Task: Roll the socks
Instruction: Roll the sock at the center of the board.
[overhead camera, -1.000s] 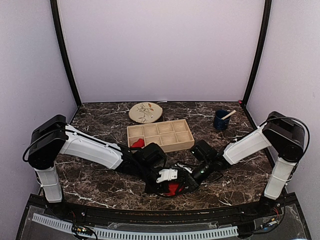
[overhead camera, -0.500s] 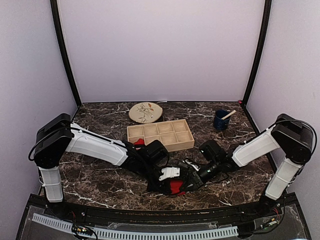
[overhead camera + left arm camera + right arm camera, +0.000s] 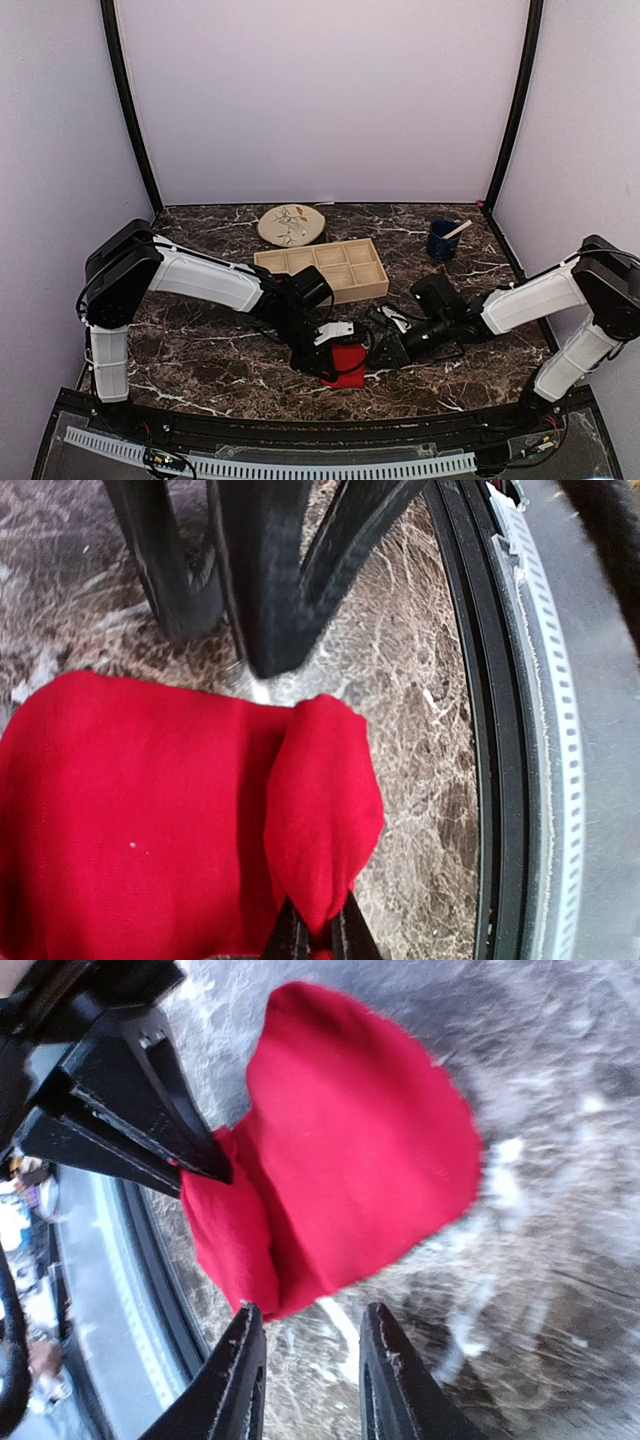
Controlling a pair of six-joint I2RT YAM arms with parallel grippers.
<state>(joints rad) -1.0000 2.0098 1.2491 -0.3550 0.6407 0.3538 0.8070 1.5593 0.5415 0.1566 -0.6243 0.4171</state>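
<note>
**Item under inspection.** One red sock lies on the table at lower centre of the overhead view, near the front edge. It is folded into a thick pad, with a loose lobe doubled over on one side. A second sock cannot be made out in any view (an arm may be hiding it).

**Pincers.** The left pincer is clamped on that lobe, its fingertips together on the fabric at the bottom of its own view. The right pincer stands apart with nothing between its fingers, just beside the sock's lower edge.

**Assessment.** The roll appears begun but not finished. To do this step well, the left should hold the fold pinned. The right should take the free edge squarely, catching both layers, and turn it over the pinned part. Soft fabric caught by one layer only will likely slip or unroll.

**Surroundings.**
- A wooden tray sits above the sock at centre frame.
- A patterned plate lies beyond the tray.
- A blue cup with a stick in it stands at upper right.

All three are well apart from the work.

**Obstructions.** The two pincers crowd each other over the sock, and the black rail at the table front lies near.
</note>
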